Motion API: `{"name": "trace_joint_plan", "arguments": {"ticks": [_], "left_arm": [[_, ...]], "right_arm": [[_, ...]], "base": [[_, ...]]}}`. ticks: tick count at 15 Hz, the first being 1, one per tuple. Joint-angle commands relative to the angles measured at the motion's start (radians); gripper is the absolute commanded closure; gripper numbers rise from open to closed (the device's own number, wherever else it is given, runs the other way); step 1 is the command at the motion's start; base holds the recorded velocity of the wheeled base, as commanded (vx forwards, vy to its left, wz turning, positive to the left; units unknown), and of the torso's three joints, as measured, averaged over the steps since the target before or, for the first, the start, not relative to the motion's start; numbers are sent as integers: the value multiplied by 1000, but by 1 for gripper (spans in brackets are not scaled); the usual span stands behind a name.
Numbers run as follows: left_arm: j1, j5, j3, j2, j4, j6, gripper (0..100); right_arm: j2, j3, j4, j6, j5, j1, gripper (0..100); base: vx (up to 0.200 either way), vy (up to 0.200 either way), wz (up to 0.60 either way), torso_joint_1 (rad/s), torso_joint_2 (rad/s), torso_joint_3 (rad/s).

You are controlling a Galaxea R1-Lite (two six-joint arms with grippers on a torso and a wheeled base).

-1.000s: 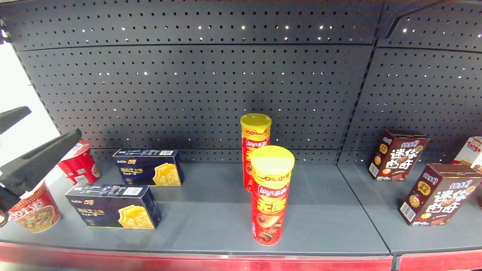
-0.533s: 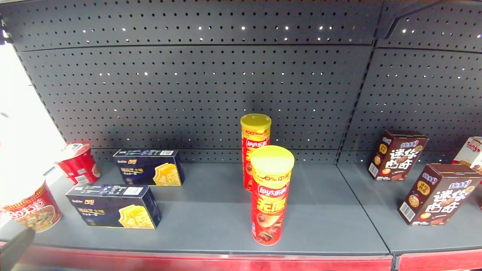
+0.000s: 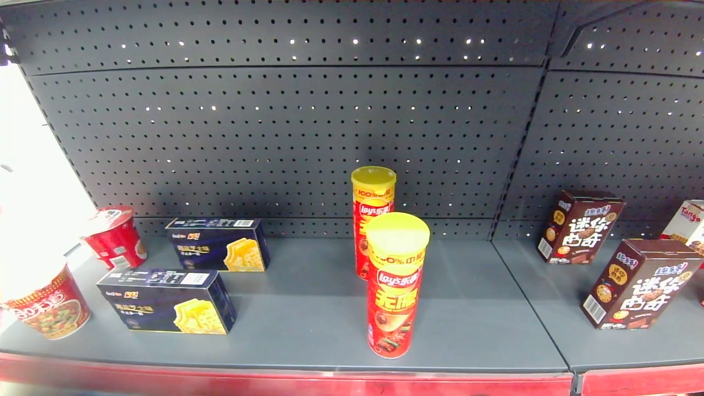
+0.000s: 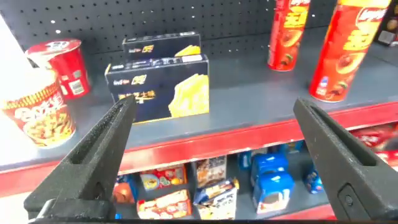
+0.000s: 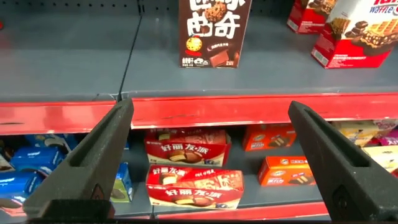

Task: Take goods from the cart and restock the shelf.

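left fingers [image 4: 93, 163] wide apart, empty | right fingers [image 5: 87, 163] wide apart, empty | shelf [image 3: 308, 313]: 2 cans [image 3: 397, 286] upright, centre | 2 boxes [image 3: 168, 301] left of them | 2 cups [image 3: 47, 309] leftmost

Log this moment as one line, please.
left gripper: open, empty | right gripper: open, empty | front chip can: upright on shelf

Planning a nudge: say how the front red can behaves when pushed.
The front tall red cylindrical can with yellow lid stands upright on a narrow base, so probably tips easily. Round-sided, it would likely roll once down.
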Motion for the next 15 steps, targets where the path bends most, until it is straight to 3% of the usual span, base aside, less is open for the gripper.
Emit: {"name": "trace_joint_plan", "arguments": {"ticks": [1,3,4,5,6,7,10,11,12,15], "left_arm": [[-1,43,86,-31,-81,-2,0],[-4,47,127,-34,-95,-2,0],[-10,44,156,-39,-92,0,0],[-10,44,156,-39,-92,0,0],[-33,41,224,-91,-96,-2,0],[-33,37,221,-96,-93,-19,0],[-33,64,217,-96,-86,-40,0],[-33,121,210,-96,-73,-45,0],[-33,138,199,-96,-47,-68,0],[-33,156,196,-96,-44,-97,0]], "right_arm": [[1,0,3,53,-12,0,0],[-2,-15,-21,-6,-7,0,0],[193,-341,-67,-33,44,7,0],[193,-341,-67,-33,44,7,0],[427,-483,-118,-7,65,4,0],[473,-526,-146,-21,70,26,0],[473,-468,-140,-104,97,142,0],[473,-451,-138,-104,96,216,0],[484,-448,-138,-107,91,273,0],[570,-486,-147,-107,85,313,0]], "base": [[0,0,0,0,0,0],[0,0,0,0,0,0],[0,0,0,0,0,0],[0,0,0,0,0,0],[0,0,0,0,0,0],[0,0,0,0,0,0],[0,0,0,0,0,0],[0,0,0,0,0,0],[0,0,0,0,0,0],[0,0,0,0,0,0]]}}
